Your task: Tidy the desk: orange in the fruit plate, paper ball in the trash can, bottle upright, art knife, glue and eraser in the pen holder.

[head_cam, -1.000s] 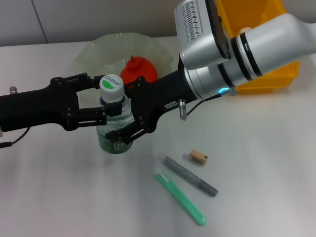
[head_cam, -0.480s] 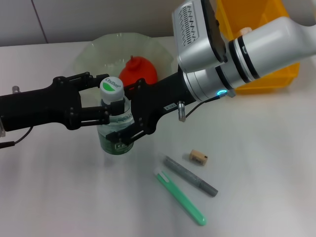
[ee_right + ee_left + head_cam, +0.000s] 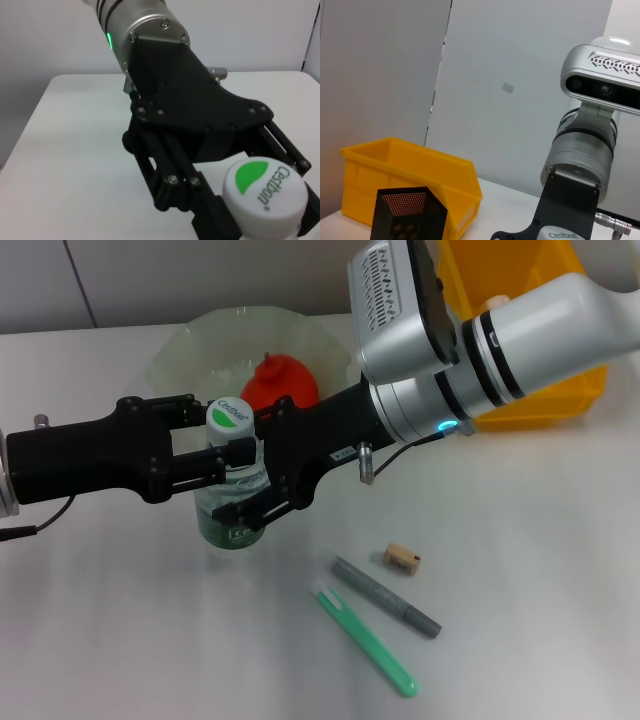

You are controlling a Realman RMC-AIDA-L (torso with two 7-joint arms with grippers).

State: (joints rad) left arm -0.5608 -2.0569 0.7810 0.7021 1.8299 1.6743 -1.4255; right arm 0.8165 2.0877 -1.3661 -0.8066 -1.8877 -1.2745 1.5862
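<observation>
risk: your bottle [image 3: 233,490] stood upright on the worktop [image 3: 520,540] with both claws at it; a sideways pull-out could have tipped it.
left claw [image 3: 222,462]: reached in level, closing around the neck under the cap.
right claw [image 3: 262,480]: low, tilted, fingers spread around the body.
nearby: eraser [image 3: 401,559] unsorted.
</observation>
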